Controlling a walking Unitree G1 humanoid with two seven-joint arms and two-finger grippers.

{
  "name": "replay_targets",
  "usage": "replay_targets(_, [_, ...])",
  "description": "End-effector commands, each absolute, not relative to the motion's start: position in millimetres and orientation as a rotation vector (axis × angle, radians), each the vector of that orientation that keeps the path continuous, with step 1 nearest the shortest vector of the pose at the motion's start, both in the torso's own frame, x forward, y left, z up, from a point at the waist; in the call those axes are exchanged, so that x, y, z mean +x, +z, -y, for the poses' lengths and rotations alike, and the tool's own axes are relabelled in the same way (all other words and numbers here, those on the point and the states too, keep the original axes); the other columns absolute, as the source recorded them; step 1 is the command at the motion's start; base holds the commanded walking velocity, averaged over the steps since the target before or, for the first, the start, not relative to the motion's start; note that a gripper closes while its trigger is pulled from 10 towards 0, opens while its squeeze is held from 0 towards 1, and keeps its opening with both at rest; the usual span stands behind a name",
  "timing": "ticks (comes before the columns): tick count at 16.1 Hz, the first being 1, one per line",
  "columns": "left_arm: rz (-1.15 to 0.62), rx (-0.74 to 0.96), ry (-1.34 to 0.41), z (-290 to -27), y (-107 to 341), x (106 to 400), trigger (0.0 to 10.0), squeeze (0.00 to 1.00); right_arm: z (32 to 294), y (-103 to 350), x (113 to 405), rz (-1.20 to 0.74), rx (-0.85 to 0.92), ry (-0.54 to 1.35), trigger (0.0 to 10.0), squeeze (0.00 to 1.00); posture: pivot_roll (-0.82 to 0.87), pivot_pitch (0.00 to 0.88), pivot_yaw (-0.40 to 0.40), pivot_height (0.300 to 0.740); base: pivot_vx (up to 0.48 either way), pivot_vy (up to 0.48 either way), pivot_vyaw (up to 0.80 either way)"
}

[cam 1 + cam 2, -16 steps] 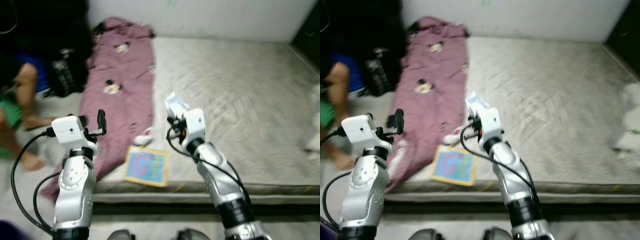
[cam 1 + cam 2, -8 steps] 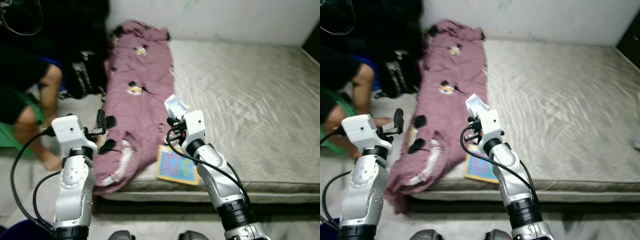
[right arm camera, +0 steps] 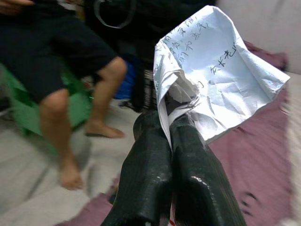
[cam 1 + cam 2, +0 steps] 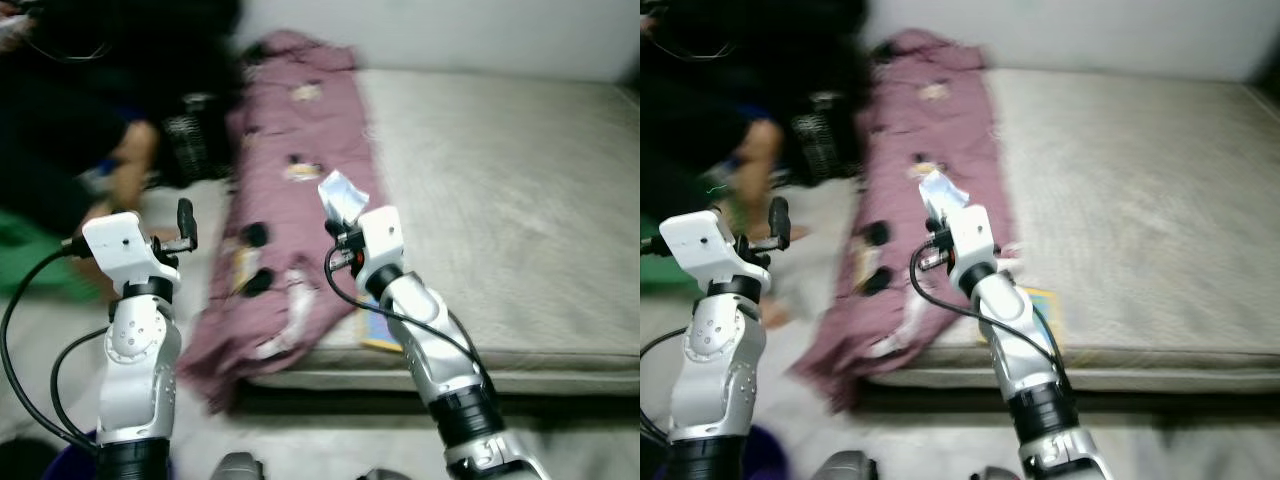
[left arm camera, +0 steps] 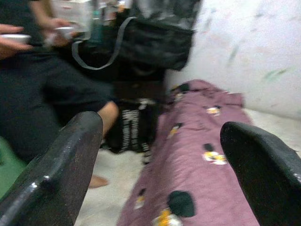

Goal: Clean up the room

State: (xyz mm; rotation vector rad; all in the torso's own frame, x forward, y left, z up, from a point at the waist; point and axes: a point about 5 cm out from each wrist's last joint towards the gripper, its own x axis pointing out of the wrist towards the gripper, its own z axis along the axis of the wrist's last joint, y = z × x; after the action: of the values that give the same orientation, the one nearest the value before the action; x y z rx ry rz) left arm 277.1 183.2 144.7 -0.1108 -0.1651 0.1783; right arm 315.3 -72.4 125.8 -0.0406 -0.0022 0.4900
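Your right gripper (image 3: 171, 123) is pinched tight on a crumpled paper (image 3: 214, 75), held up over the mattress's (image 4: 520, 180) left edge. Your left gripper (image 5: 162, 155) hangs wide apart, holding nothing. You're carrying trash; next you probably need a bin.
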Motion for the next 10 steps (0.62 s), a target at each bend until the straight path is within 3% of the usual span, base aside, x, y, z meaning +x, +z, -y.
replay_targets(1, [0.180, -0.100, 0.172, -178, 151, 277, 10.0, 0.00, 75, 129, 317, 0.011, -0.043, 0.484, 10.0, 0.00, 0.06, 0.064, -0.021, 0.740, 0.000, 0.000, 0.80])
replay_targets(4, [0.183, -0.068, 0.180, -172, 157, 275, 10.0, 0.00, 66, 141, 319, 0.057, -0.064, 0.523, 10.0, 0.00, 0.08, 0.079, -0.025, 0.740, 0.000, 0.000, 0.80])
replay_targets(10, [0.100, -0.074, 0.189, -189, 133, 267, 10.0, 0.00, 67, 138, 318, 0.061, -0.076, 0.530, 10.0, 0.00, 0.08, 0.055, -0.023, 0.740, 0.000, 0.000, 0.80])
